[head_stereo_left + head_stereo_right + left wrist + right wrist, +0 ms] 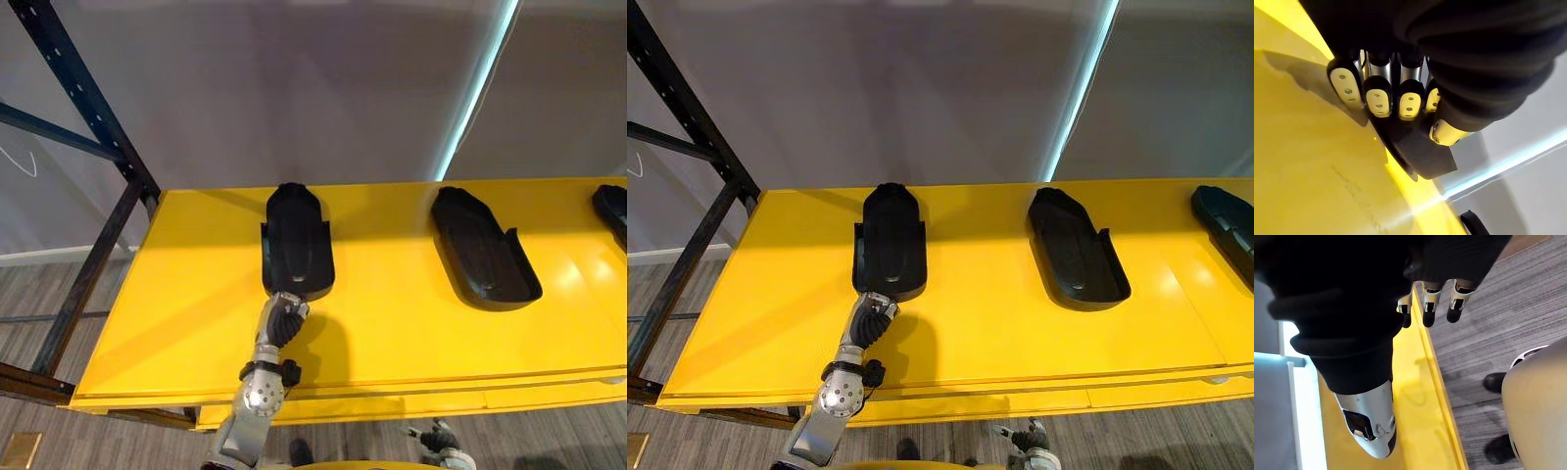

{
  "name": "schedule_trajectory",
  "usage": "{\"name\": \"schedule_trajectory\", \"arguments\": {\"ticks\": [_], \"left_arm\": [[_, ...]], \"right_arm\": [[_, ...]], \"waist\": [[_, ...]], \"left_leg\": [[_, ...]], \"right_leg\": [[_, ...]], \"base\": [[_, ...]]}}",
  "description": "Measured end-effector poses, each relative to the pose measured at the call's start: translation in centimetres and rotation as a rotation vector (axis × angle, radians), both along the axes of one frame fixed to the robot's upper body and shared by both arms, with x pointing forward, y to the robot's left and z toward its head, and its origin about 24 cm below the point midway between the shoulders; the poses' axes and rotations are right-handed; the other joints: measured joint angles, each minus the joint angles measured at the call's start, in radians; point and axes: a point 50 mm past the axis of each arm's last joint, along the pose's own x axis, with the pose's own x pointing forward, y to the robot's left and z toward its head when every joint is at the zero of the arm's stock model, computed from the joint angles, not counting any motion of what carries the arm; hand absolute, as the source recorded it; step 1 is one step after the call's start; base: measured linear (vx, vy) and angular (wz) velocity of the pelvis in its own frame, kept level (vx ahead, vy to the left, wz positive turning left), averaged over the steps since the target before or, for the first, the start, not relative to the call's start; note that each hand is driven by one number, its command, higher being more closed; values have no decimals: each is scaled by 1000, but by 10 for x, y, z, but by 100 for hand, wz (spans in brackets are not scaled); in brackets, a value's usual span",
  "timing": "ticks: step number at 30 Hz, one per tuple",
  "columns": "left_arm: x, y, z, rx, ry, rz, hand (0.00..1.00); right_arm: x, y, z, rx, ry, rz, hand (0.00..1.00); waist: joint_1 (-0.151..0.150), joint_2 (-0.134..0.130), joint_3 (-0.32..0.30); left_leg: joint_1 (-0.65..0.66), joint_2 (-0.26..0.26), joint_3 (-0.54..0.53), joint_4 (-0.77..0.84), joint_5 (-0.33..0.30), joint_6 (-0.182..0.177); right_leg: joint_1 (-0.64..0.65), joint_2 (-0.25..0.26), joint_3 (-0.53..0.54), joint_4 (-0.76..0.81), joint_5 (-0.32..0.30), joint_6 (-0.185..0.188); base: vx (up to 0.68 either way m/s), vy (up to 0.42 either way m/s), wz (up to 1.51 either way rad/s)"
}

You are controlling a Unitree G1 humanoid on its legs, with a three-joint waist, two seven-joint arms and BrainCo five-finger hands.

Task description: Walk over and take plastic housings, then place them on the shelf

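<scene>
Left hand (284, 318) pinches the near end of the black plastic housing (297, 240) lying flat on the yellow shelf (196, 323), second housing (482, 250) well apart to its right, third housing (612, 211) at the shelf's right end, black rack post (88, 98) on the left, right hand (1428, 308) loose-fingered low by the shelf's front lip.

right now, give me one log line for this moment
left hand: shut on near end of left housing | left housing: on yellow shelf | right hand: open, low by shelf front | middle housing, right housing: untouched
</scene>
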Motion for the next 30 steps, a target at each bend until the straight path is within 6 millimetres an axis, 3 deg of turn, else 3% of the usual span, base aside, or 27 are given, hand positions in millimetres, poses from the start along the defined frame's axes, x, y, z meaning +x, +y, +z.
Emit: {"name": "schedule_trajectory", "arguments": {"ticks": [11,15,16,17,20,23,26,29,30], "left_arm": [[-1,-1,11,-74,-28,-2,100],[-1,8,59,-242,-217,26,100],[-2,26,86,-342,-358,97,100],[-3,30,90,-351,-381,111,100],[-11,77,115,-430,-574,333,100],[-30,126,111,-518,-661,649,100],[-46,145,93,-537,-631,826,100],[-73,162,48,-547,-449,1037,100],[-81,167,31,-559,-365,1093,100]], "right_arm": [[1,0,0,-1,-1,1,0],[-2,-4,-2,-6,18,4,0],[1,-4,-1,-6,15,7,0],[1,-4,-1,-6,16,7,0],[1,-6,-2,-9,18,6,0],[-2,-5,-3,-3,33,1,0],[-6,-4,-4,-3,45,-3,0],[-8,-3,-3,-8,32,-25,0],[-9,-1,-3,-9,36,-21,0]], "waist": [[-2,-2,0],[1,-5,-1],[1,-5,-1],[2,-5,-1],[3,-6,-1],[9,-17,-3],[35,-26,-5],[39,-27,-5],[55,-28,-6]], "left_leg": [[-5,-4,-11,0,0,0],[-20,-6,-38,0,0,1],[-25,-6,-47,0,1,0],[-26,-7,-48,1,2,0],[-28,-7,-65,1,9,1],[-24,-9,-91,1,15,0],[-18,-7,-94,1,17,-2],[-12,-10,-107,0,0,1],[-14,-7,-84,0,-6,1]], "right_leg": [[0,-2,-10,-1,0,0],[-1,-3,-33,-1,0,0],[0,-2,-39,-1,0,0],[0,-2,-40,-1,0,0],[4,-1,-51,1,0,0],[18,-1,-62,5,-5,-8],[23,1,-63,13,-9,-14],[37,-4,-90,17,-14,-10],[37,-5,-88,18,-15,-11]], "base": [[5,0,3],[23,-9,17],[28,-9,16],[28,-8,16],[11,-6,19],[-6,-5,27],[-36,-2,10],[-70,18,18],[-105,35,-7]]}}
